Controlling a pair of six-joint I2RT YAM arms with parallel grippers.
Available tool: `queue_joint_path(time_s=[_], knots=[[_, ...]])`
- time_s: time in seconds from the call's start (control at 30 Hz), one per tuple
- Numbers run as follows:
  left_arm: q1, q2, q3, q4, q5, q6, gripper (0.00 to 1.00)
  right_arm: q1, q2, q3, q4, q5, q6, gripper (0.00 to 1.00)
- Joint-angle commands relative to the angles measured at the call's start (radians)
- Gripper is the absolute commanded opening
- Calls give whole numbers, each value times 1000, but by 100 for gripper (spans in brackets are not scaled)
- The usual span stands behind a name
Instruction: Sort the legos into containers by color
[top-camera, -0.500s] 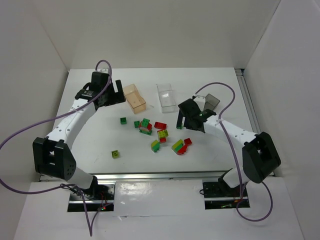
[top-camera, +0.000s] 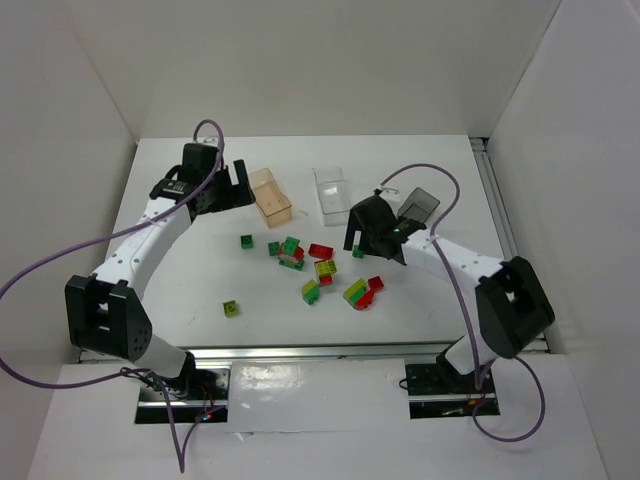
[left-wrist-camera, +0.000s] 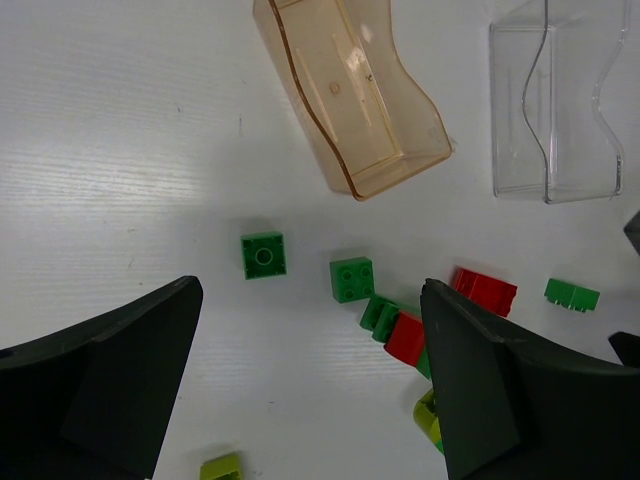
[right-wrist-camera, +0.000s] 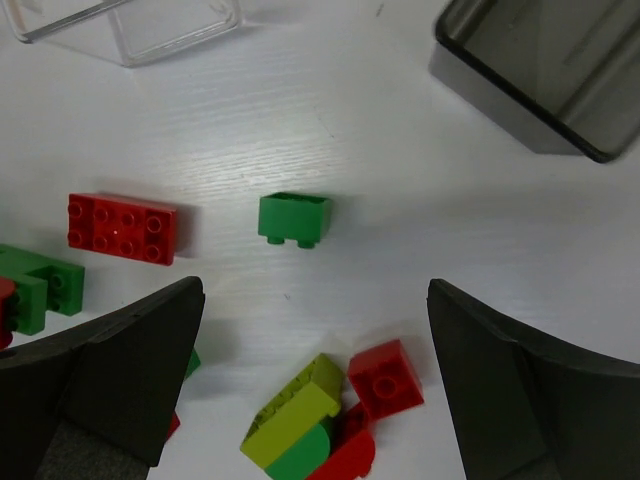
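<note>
Bricks, small studded plastic pieces in red, green and yellow-green, lie loose at the middle of the table, several of them stuck in two-colour stacks. None is seen in a container, so sorting is judged barely begun. Beyond them stand a translucent orange-tan bin, a clear plastic bin and a smoky dark grey bin; the grey one's interior shows only in part. The right gripper hangs with jaws wide apart and nothing between them, just near of a single small green brick, which lies between a flat red brick and the grey bin. The step in hand is judged to be the approach to that green piece. The next move calls for centring the jaws on it, descending and closing clear of the red neighbour. The left gripper is likewise spread and empty, beside the orange-tan bin. The white table is matt, enclosed by plain white walls. Purple cables loop off both arms.
</note>
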Motion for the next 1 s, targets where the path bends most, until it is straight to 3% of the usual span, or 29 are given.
queue_joint_path(time_s=[0.0,0.1,0.27,0.37,0.63,0.67,0.73,0.97], knots=[[0,-38,0,26,62,27,100,3,118,82,73,-23,-24,100],[0,-38,-10,35,93,27,100,3,214,113,82,-12,-5,100],[0,-17,-20,35,93,27,97,-6,300,124,119,6,13,90],[0,-7,-20,35,93,27,97,-6,336,124,139,6,22,80],[0,13,-10,35,93,36,96,-6,356,156,126,6,12,44],[0,13,-10,35,93,36,96,-6,347,156,125,6,12,34],[0,22,-1,35,93,36,96,-6,321,183,103,6,2,27],[0,31,54,-15,36,36,94,-17,278,340,66,31,-82,25]])
